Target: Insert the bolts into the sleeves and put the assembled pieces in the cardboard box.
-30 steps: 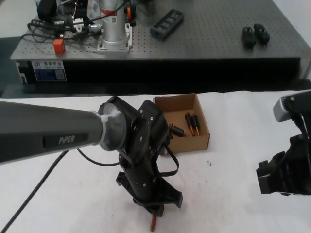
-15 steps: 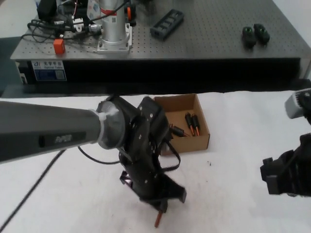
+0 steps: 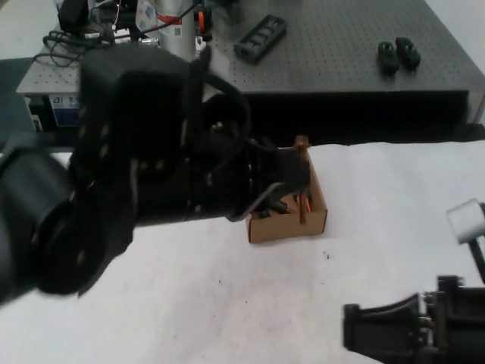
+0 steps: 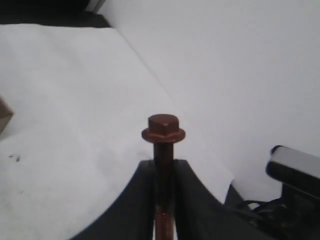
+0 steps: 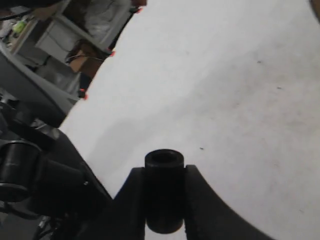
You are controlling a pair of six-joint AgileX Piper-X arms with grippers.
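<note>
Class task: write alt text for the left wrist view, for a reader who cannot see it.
The left claw clamps a copper-coloured bolt by its shank, hexagonal head sticking out past it, over a white cloth.

We are looking at a robotics lab, or a workshop of that kind. Behind the work surface stands an optical breadboard [image 3: 341, 45], its grey metal top drilled with a regular grid of holes. An aluminium post [image 3: 176, 30] is bolted onto it, beside a tangle of cables [image 3: 61, 39]. A black slotted tray [image 3: 260, 36] and two small black parts [image 3: 398, 54] also lie on the plate. In front, a white cloth [image 3: 379, 197] covers the bench where the black left arm [image 3: 136, 167] works. In the right wrist view we see cluttered shelving [image 5: 75, 35] in the room behind.
</note>
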